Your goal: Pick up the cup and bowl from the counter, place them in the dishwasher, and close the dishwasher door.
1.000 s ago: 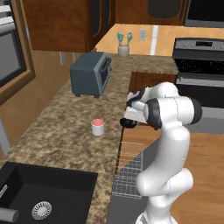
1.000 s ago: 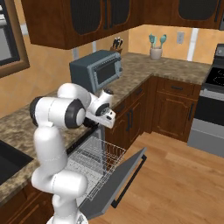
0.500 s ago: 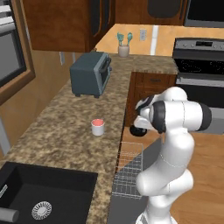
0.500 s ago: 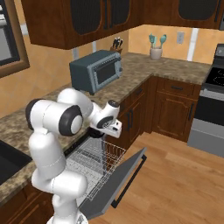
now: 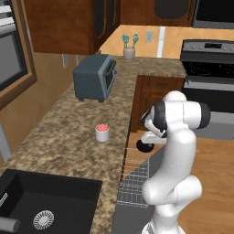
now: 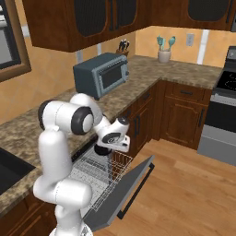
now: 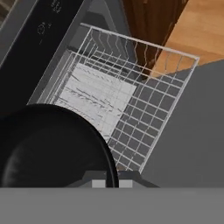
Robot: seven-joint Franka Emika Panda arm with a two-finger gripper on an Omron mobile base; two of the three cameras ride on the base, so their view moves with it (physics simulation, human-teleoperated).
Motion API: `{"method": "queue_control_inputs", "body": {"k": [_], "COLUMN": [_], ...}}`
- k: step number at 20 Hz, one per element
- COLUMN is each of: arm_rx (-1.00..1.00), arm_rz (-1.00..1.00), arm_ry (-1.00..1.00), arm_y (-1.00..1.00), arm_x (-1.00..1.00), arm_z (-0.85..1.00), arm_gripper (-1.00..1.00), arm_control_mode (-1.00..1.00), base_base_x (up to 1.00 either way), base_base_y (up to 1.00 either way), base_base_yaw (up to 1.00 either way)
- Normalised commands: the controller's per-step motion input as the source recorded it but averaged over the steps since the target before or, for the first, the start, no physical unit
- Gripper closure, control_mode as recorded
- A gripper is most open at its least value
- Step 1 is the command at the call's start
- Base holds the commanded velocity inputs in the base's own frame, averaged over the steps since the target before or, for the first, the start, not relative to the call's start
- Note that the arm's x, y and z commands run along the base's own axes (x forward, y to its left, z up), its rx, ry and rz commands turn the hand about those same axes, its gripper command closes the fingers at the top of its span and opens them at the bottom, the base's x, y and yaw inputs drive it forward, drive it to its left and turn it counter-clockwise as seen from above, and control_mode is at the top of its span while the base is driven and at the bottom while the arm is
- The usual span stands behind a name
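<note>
Gripping the black bowl (image 7: pixel 52 148) by its rim, the gripper (image 7: pixel 112 181) has its jaws clenched on it, with only the finger bases visible at the bottom of the hand view. The bowl spreads left of the jaws and is cut off by the frame's edge. Beyond the jaws lies the pale wire rack (image 7: pixel 127 100) of the dishwasher (image 6: pixel 110 179), pulled out over the lowered dishwasher door (image 6: pixel 133 189). From the left base view the gripper (image 5: pixel 147 145) is largely hidden behind the white arm. The cup (image 5: pixel 102 132) stands apart on the counter (image 5: pixel 68 146), well clear of the jaws.
</note>
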Motion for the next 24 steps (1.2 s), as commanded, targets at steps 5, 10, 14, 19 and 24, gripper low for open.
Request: {"method": "queue_control_inputs", "body": {"k": [5,10,14,19,24], "arm_rx": [0.02,0.00,0.00,0.01,0.00], "arm_rz": [0.26,0.24,0.15,0.08,0.00], "arm_ry": [-0.03,0.00,0.00,0.00,0.00], "arm_y": [0.00,0.00,0.00,0.02,0.27], "arm_x": [0.39,0.56,0.50,0.48,0.42], "arm_z": [-0.62,-0.74,-0.44,-0.53,-0.68], "arm_gripper": [1.00,1.00,1.00,1.00,1.00], "arm_control_mode": [-1.00,-1.00,-1.00,-1.00,-1.00], "base_base_x": [0.00,0.00,0.00,0.00,0.00], "base_base_y": [0.00,0.00,0.00,0.00,0.00], "base_base_yaw": [0.00,0.00,0.00,0.00,0.00]}}
